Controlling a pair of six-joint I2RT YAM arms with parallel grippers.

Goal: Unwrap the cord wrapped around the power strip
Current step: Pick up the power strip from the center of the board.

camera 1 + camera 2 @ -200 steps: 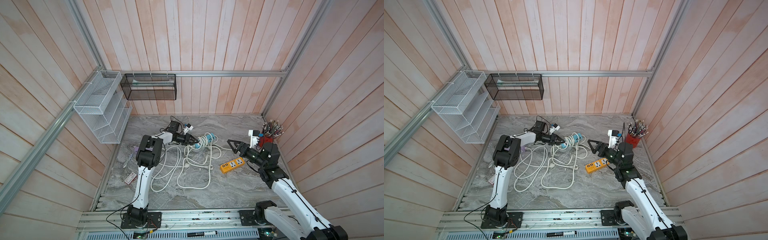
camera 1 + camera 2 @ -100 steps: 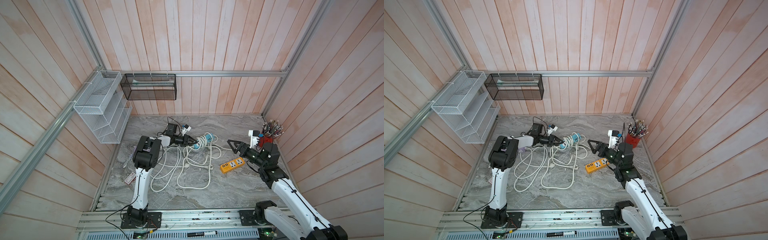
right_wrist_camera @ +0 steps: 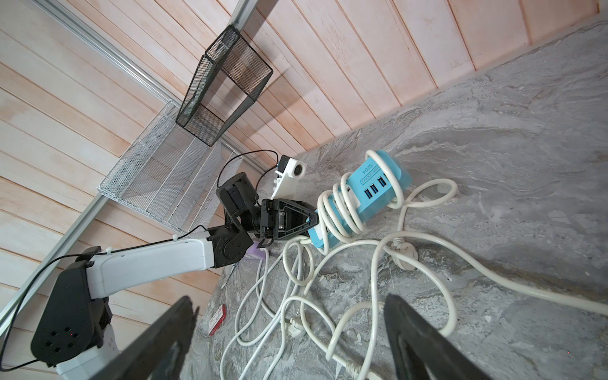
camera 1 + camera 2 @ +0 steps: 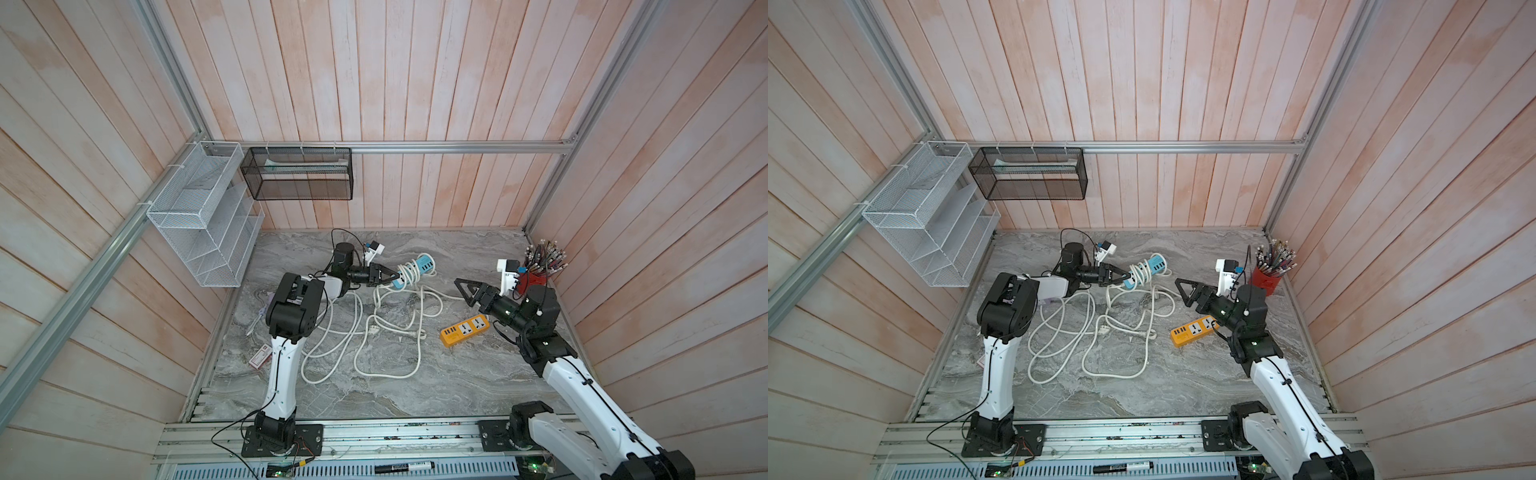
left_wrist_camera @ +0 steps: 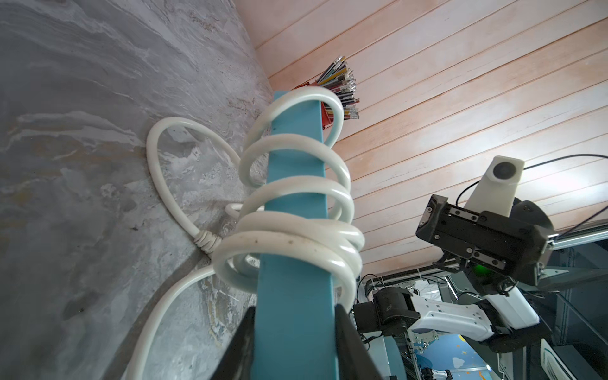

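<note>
The blue power strip [image 3: 375, 184] is held up over the back of the marble tabletop [image 4: 457, 374], and the white cord [image 5: 289, 238] is circling its body in about five turns, bunched near the held end and looser farther out. By my reading you are only partway through: long slack loops are sprawling across the table, yet those turns are binding the strip. Your left gripper [image 4: 390, 277] is clamping the strip's end. Your right gripper [image 4: 464, 291] is hanging wide open and empty, well apart from it, above the orange power strip [image 4: 465, 330].
</note>
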